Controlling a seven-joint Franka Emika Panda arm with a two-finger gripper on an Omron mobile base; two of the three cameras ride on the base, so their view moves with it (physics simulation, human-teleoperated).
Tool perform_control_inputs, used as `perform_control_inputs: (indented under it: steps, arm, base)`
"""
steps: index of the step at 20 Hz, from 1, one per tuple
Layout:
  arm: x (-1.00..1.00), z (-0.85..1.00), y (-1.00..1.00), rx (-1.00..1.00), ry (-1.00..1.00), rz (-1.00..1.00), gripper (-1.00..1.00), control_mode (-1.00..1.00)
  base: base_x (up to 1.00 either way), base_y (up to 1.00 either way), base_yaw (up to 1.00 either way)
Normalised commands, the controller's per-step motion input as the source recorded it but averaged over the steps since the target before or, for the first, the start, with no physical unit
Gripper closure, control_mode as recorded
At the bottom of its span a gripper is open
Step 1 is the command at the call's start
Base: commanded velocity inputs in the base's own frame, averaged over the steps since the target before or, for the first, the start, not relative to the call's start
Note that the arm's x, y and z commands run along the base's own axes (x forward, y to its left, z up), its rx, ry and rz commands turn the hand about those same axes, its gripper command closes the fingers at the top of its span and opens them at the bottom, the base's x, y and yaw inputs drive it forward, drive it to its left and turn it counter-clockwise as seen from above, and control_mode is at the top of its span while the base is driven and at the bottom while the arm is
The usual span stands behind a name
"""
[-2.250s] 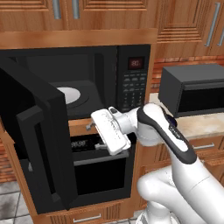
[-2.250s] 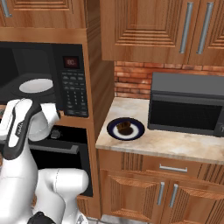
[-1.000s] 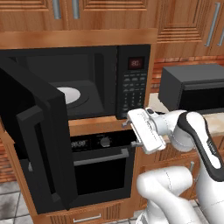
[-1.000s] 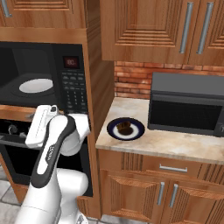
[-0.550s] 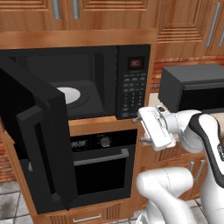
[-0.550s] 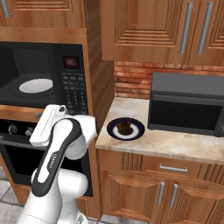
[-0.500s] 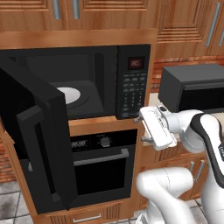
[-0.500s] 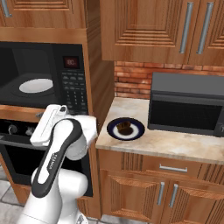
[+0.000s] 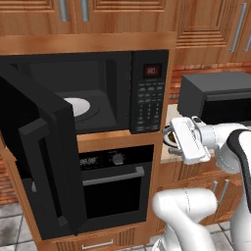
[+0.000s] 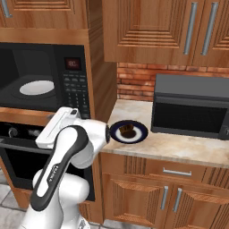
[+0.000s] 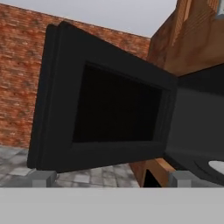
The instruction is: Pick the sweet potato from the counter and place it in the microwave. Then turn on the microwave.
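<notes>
Since the earlier frames the white hand has been swung right, from the oven front to the counter [image 10: 179, 145] edge. The gripper [image 11: 109, 177] is spread wide, nothing held. The sweet potato [image 10: 127, 131] is seen on its plate [image 10: 139, 135] (right base view); the microwave [image 9: 149, 93] door's inner face is shown by the hand view.

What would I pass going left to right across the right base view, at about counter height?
The microwave with its white turntable → the keypad → the blue-rimmed plate holding the sweet potato on the counter → the smaller dark box appliance.
</notes>
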Motion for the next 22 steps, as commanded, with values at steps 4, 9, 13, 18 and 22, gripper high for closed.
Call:
perform_control_inputs:
  steps: [4,9,13,18,22]
  arm:
    - [-0.08,0.05,-0.22,0.00,0.03,-0.12,-1.00,-1.00]
    - [-0.04,0.08,-0.31,0.00,0.04,-0.09,-1.00,-1.00]
    - [0.00,0.11,-0.34,0.00,0.08,-0.07,-1.00,-1.00]
    - [0.00,0.05,-0.38,0.00,0.06,-0.07,-1.00,-1.00]
    - [-0.01,0.00,-0.40,0.00,0.01,-0.06,-1.00,-1.00]
  base:
    - [0.00,0.00,0.00]
    - [0.00,0.00,0.00]
    - [0.00,0.00,0.00]
    - [0.00,0.00,0.00]
    - [0.00,0.00,0.00]
